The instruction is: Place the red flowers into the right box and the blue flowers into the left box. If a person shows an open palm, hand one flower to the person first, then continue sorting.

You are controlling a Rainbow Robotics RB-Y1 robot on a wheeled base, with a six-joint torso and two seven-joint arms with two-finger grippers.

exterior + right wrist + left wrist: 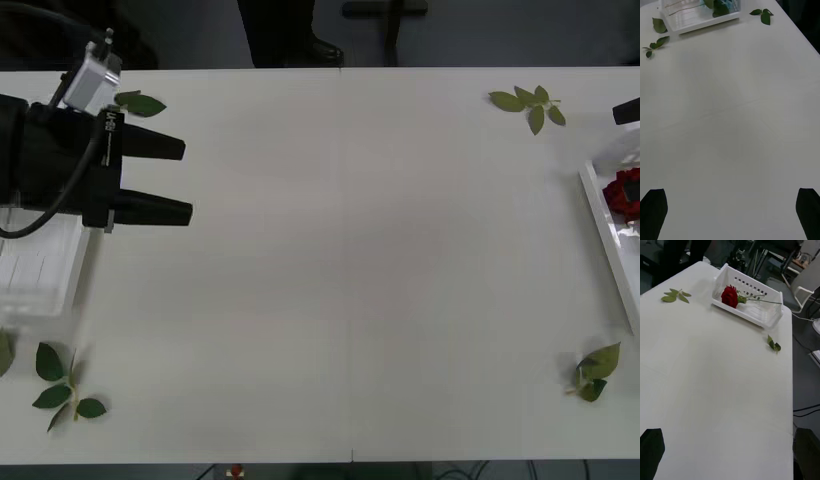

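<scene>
Front: left gripper (190,180), black fingers spread, empty, at 9 o'clock over the white desk (350,280), above the translucent ribbed left box (40,270). White plastic right box (610,240) at 3 o'clock holds a red rose (626,192).

Right wrist: right gripper (730,210) wide open, empty; left box at 11 o'clock holds green leaves (717,7).

Left wrist: rose lies inside the right box at 12 o'clock.
</scene>
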